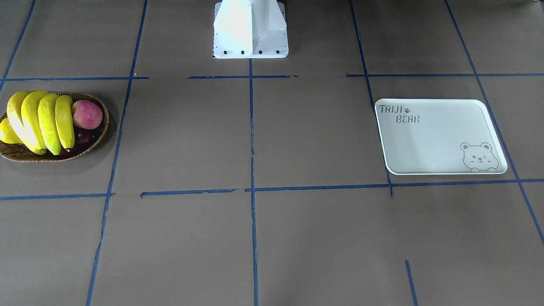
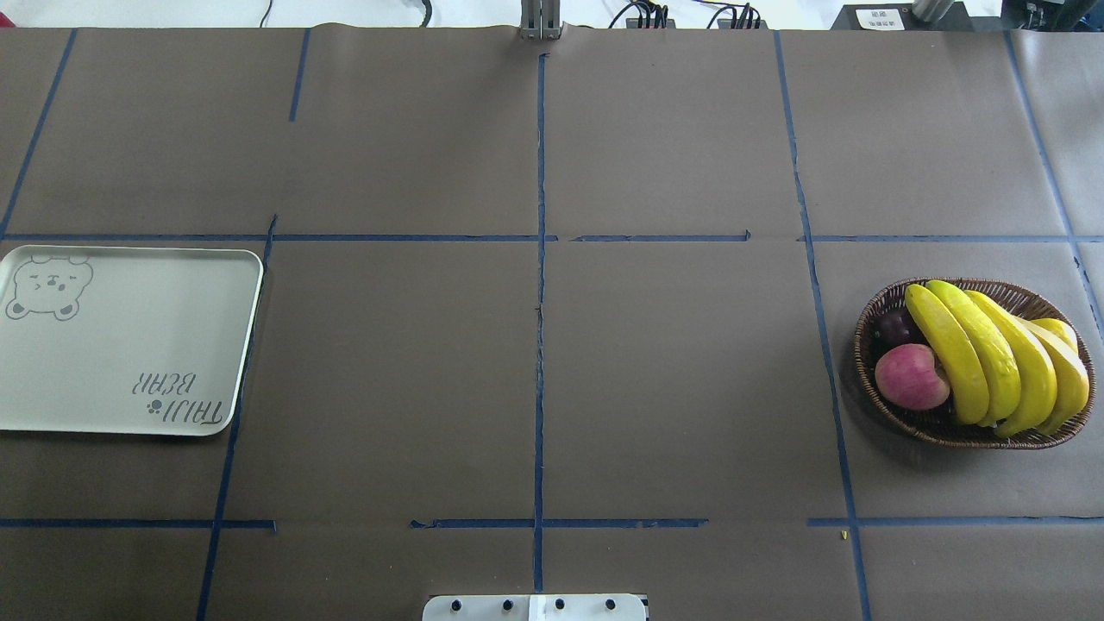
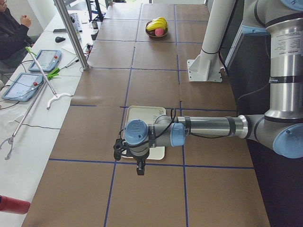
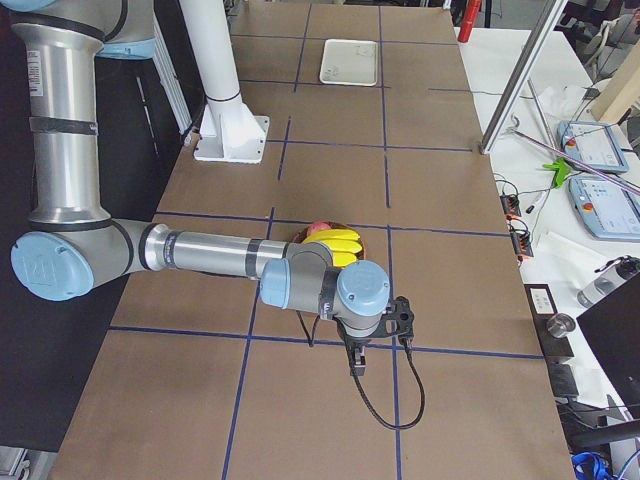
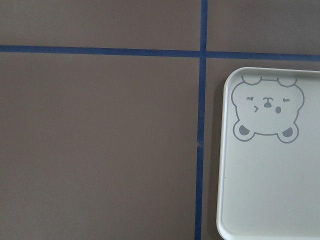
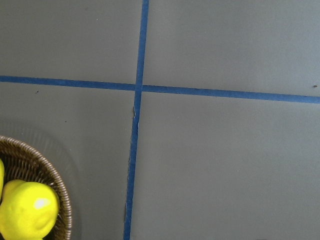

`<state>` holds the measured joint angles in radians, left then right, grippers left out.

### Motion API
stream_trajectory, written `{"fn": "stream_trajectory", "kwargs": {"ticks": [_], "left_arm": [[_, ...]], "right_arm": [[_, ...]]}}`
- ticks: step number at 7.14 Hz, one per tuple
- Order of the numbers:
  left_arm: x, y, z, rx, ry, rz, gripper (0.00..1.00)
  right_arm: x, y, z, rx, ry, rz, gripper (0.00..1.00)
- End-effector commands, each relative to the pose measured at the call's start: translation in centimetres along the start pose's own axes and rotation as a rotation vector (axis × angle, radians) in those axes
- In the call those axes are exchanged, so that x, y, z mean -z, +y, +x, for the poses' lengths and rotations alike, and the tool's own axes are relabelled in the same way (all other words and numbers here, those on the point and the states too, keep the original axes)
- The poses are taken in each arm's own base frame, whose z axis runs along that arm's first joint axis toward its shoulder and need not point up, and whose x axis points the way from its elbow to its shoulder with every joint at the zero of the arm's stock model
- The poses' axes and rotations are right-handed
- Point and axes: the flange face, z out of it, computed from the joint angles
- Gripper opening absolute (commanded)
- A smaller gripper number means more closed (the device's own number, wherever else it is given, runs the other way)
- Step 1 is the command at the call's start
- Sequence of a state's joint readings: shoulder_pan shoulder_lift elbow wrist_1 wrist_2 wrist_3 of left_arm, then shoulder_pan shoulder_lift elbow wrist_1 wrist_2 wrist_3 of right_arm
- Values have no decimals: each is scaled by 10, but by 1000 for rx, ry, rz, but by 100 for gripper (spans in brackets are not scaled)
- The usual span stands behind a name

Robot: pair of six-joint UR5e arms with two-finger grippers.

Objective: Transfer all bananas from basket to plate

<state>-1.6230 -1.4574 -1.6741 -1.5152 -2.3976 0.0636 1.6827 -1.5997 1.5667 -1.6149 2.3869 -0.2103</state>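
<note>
Four yellow bananas lie side by side in the brown wicker basket, also in the overhead view. The white bear plate lies bare at the other end of the table. My left gripper hangs above the table just beyond the plate. My right gripper hangs above the table beside the basket. I cannot tell whether either is open or shut. The wrist views show the plate's bear corner and the basket's rim, no fingers.
A red apple and a dark plum share the basket with a plump yellow fruit. The white robot pedestal stands at mid table. Blue tape lines cross the brown cover. Operators' tablets lie on a side table.
</note>
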Motion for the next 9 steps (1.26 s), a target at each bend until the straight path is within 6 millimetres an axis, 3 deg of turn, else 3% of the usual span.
{"fn": "stream_trajectory", "kwargs": {"ticks": [1, 8, 9], "left_arm": [[-1, 1, -1, 0, 0, -2, 100], [-4, 1, -4, 9, 2, -7, 100], [-4, 1, -4, 8, 3, -6, 100]], "right_arm": [[0, 0, 0, 3, 0, 1, 100], [14, -10, -13, 4, 6, 28, 100], [25, -16, -27, -16, 6, 51, 100]]}}
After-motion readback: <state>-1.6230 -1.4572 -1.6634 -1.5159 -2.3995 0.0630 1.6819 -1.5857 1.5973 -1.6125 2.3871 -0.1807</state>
